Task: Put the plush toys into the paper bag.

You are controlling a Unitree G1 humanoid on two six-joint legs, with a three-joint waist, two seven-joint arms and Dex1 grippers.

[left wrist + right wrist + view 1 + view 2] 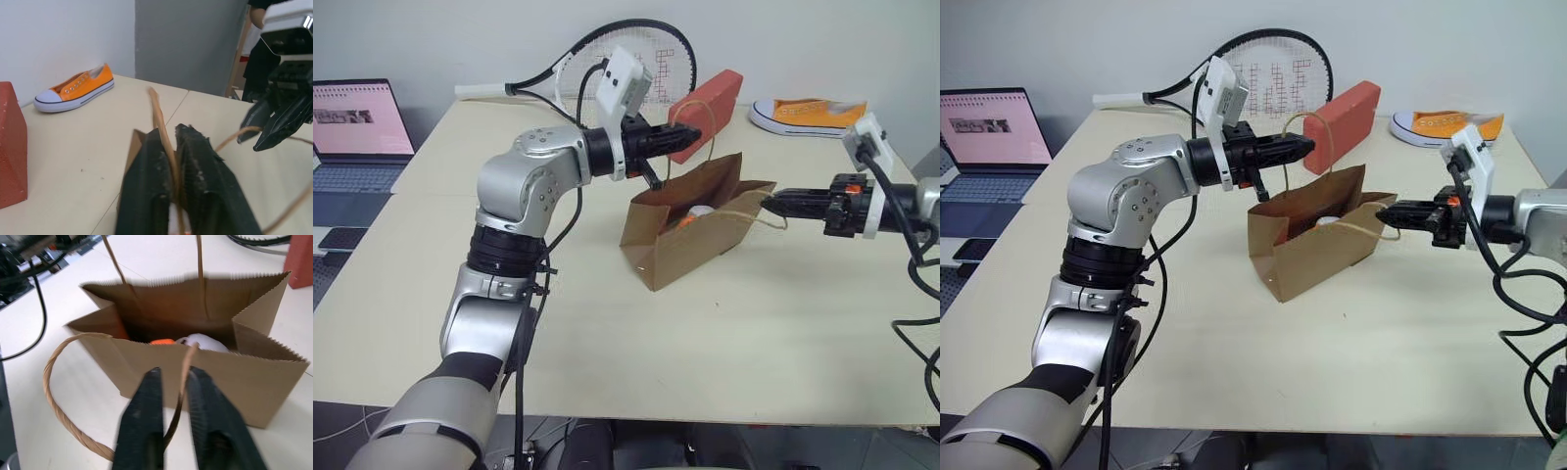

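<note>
Paper bag (690, 240) on desk (607, 333), egg (203, 341) and carrot (161, 340) plush inside; left gripper (690, 135) and right gripper (773, 204) each pinching a loop handle.

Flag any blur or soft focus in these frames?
Left wrist view: own black fingers soft, orange sneaker sharper. Right wrist view: paper bag rim smeared, toys inside blurry. Head views: crisp, soft shadow beside the bag.

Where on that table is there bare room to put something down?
The wide near stretch of the table in front of the paper bag is bare. The far edge is crowded: tennis racket, red block, orange sneaker.
</note>
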